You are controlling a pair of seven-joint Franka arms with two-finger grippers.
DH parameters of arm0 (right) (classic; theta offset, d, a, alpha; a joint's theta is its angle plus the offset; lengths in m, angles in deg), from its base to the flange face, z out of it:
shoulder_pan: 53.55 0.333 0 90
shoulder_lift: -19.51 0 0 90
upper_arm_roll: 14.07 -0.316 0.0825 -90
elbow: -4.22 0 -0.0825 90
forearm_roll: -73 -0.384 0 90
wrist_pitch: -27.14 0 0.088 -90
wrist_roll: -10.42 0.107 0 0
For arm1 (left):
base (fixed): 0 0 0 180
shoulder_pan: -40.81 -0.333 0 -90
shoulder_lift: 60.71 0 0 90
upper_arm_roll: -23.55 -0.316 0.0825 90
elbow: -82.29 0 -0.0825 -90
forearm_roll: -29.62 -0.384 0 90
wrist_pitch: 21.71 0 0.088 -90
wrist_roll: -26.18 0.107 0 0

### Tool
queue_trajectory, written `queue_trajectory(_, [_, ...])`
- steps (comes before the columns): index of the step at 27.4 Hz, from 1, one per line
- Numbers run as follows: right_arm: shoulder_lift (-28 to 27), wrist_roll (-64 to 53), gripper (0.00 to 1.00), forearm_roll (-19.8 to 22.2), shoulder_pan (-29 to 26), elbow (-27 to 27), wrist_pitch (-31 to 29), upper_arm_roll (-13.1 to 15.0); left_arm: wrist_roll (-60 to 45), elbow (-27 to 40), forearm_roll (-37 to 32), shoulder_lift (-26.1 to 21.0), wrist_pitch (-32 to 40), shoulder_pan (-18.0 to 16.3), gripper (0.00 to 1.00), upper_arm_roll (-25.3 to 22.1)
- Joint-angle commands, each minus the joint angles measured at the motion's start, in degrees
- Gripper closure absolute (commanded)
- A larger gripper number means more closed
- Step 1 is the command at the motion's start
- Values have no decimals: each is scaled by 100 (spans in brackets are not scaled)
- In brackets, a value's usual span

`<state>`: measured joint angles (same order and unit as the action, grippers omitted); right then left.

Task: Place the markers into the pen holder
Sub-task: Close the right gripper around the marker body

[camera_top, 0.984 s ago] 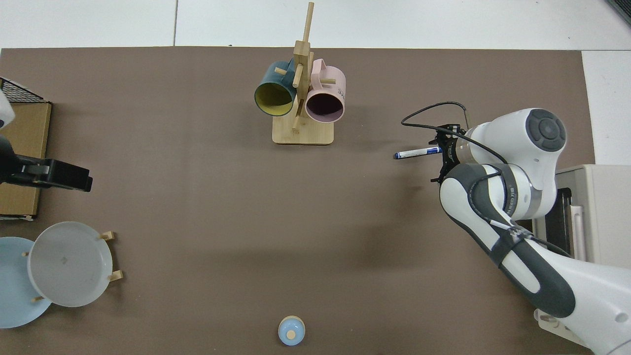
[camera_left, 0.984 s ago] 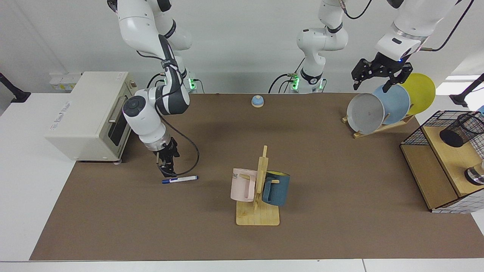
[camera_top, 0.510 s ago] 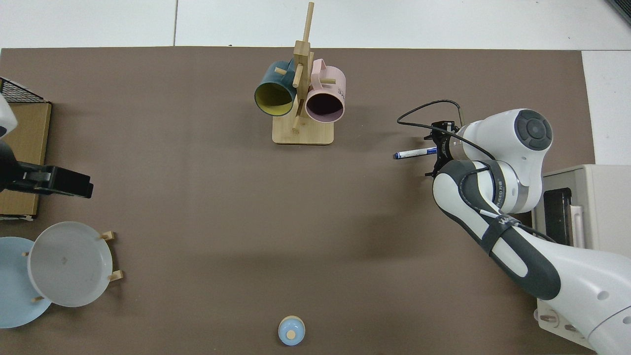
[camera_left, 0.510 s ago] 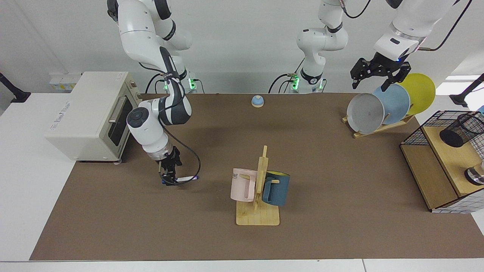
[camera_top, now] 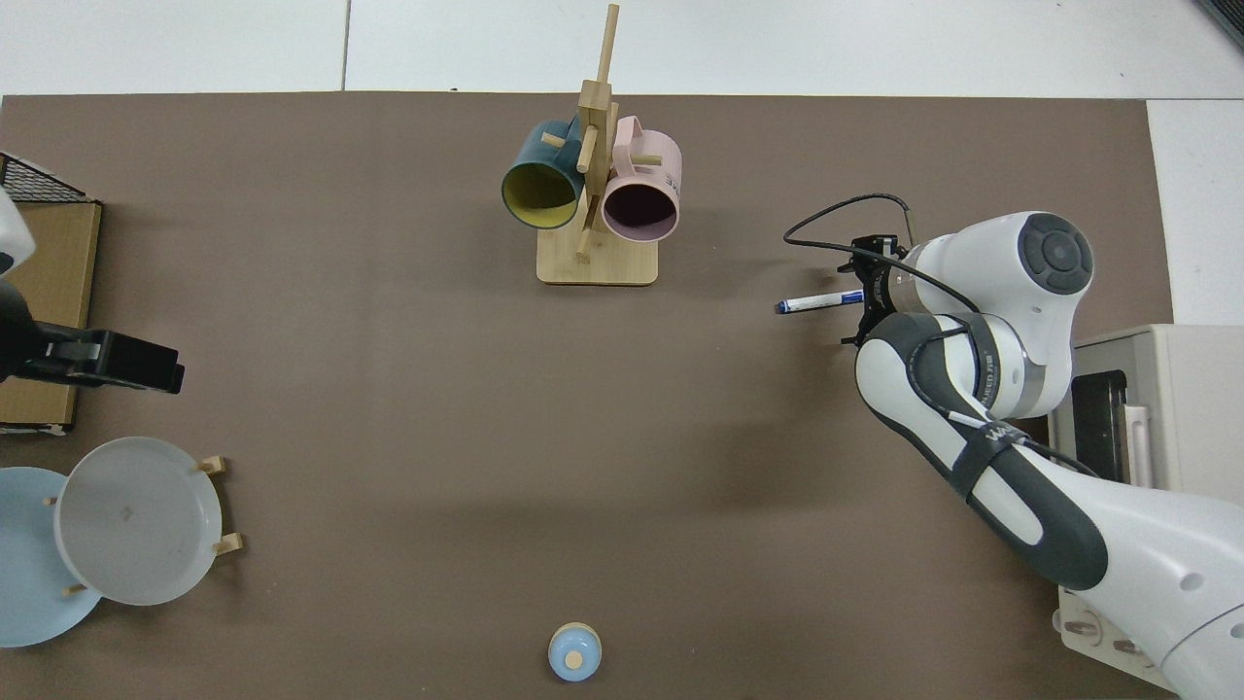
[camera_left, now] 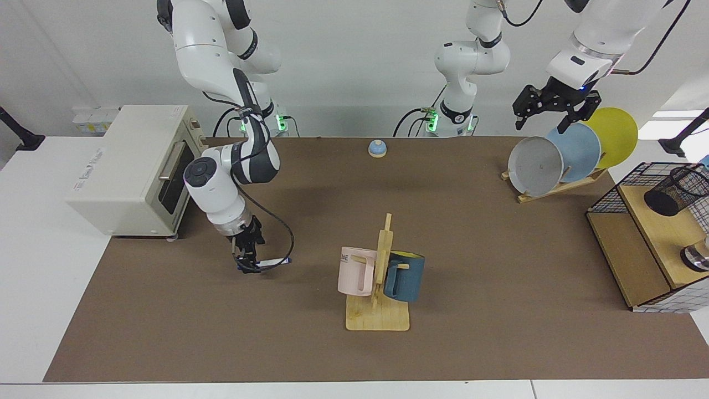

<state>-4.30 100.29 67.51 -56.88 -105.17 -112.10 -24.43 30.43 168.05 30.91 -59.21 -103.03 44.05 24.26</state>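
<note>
Facing view: right tool [camera_left: 247, 266] open just above the marker [camera_left: 274, 262] lying on the table; left tool [camera_left: 545, 119] open, empty.

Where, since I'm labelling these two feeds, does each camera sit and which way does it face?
Facing view: across the table from the arm bases, looking down at them; both arms show, the right end effector at the marker, the left end effector open and idle above the plates.
Top view: overhead, looking straight down, with the bases' side at the picture's bottom; the right arm and right end effector show, and the left end effector shows at the edge.
Shared: marker, mug tree, plates.
</note>
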Motion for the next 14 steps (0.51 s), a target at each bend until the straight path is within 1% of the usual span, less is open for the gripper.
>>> queue_trajectory(1, [-114, -136, 8, 48, -28, 128, 2, -27, 58, 205, -50, 176, -16, -43, 0, 17])
queue_trajectory(4, [-123, -171, 9, 57, -54, 128, 2, -27, 58, 205, -50, 184, -7, -43, 0, 17])
queue_trajectory(11, [-193, -216, 18, 162, -81, 172, -24, -27, 58, 231, -50, 184, -7, -43, 0, 17])
queue_trajectory(14, [-202, -251, 19, 259, -107, 199, -16, -27, 58, 240, -50, 193, -7, -43, 0, 17])
